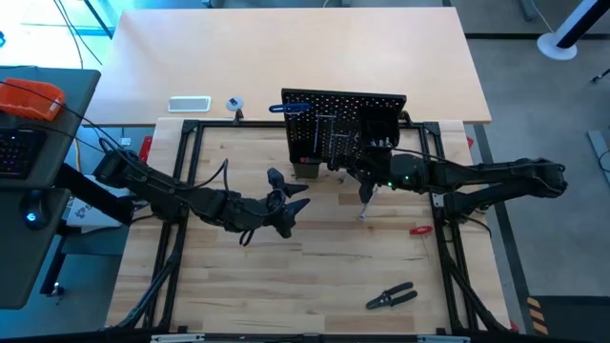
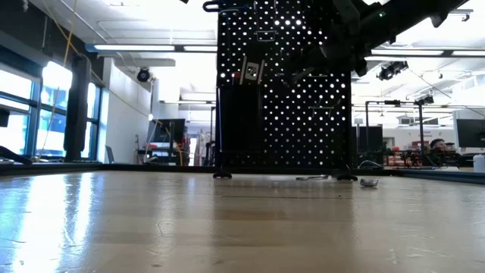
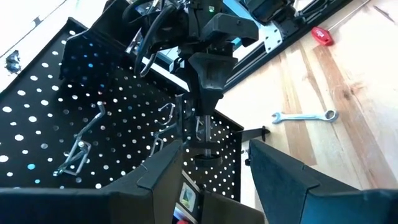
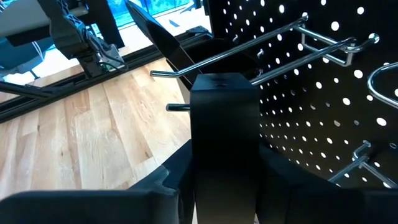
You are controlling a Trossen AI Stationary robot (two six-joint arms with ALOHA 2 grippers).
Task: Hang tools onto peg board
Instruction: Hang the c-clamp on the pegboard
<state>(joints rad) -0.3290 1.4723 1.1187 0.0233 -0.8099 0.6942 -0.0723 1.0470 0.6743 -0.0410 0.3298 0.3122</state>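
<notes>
The black peg board (image 1: 329, 133) stands upright at the table's far middle, with metal hooks (image 4: 273, 46) and a black bin (image 3: 205, 199) on its face. My right gripper (image 1: 368, 181) is up in front of the board, shut on a black rectangular bar, the level (image 4: 224, 124). My left gripper (image 1: 289, 203) hovers open to the left of it, facing the board, with nothing between its fingers (image 3: 158, 180). A silver wrench (image 3: 305, 116) and black-handled pliers (image 1: 391, 297) lie flat on the table. A blue-handled key (image 1: 286, 108) hangs at the board's top left corner. My right gripper pinches the level's two long side faces (image 4: 200, 155) between its two fingers. The bar lies along the fingers and sticks out ahead of them toward the board. It is lifted clear of the table, and its free end (image 4: 222, 84) is just short of the long hooks.
A small red piece (image 1: 420, 230) lies on the table to the right, near my right arm. A white tray (image 1: 189, 104) and a small tape roll (image 1: 234, 103) sit on the pale table behind. Bare wood stretches across the near half of the table.
</notes>
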